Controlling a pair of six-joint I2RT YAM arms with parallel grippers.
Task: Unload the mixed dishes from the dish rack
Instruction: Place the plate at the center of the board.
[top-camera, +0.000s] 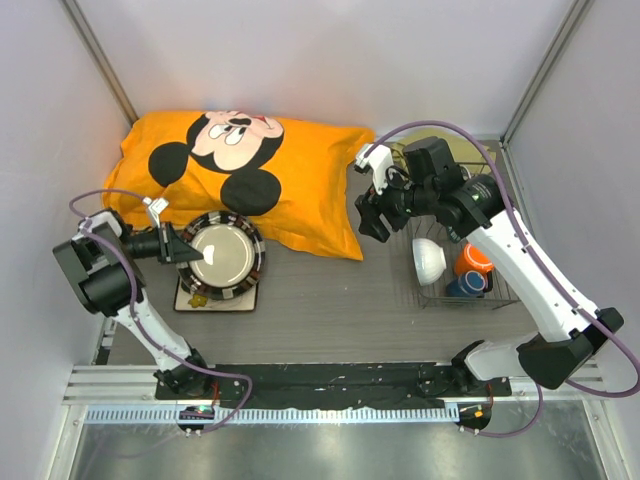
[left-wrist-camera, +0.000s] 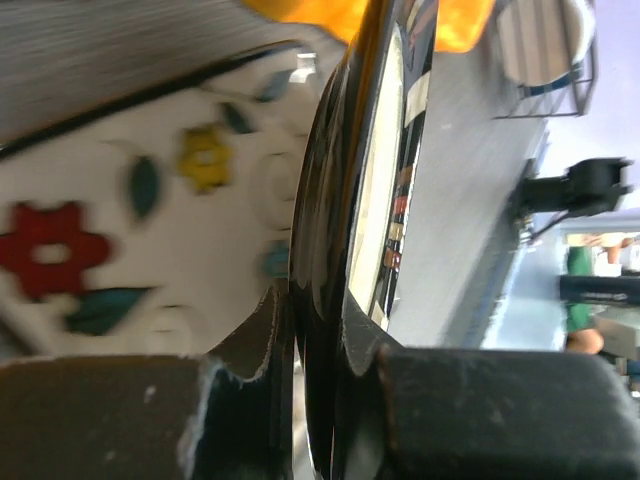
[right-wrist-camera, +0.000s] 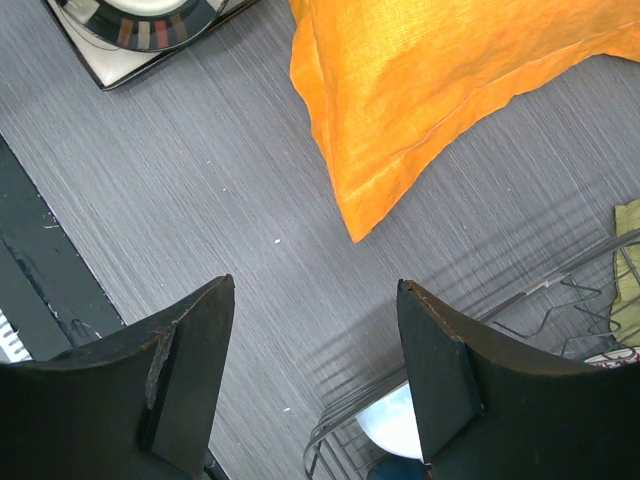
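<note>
We see an orange pillow (top-camera: 310, 190) with a black and pale mouse face; a white plate (top-camera: 222, 254) with a dark stripy rim; a cream square plate (left-wrist-camera: 120, 200) with red and yellow flowers; a white bowl (top-camera: 428, 258); an orange mug (top-camera: 476, 260); a blue cup (top-camera: 467, 286).

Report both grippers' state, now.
Left gripper: closed on the patterned-rim plate.
Right gripper: open, holding nothing.

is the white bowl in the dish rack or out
In: the white bowl sits inside the wire dish rack, next to the orange mug.
</note>
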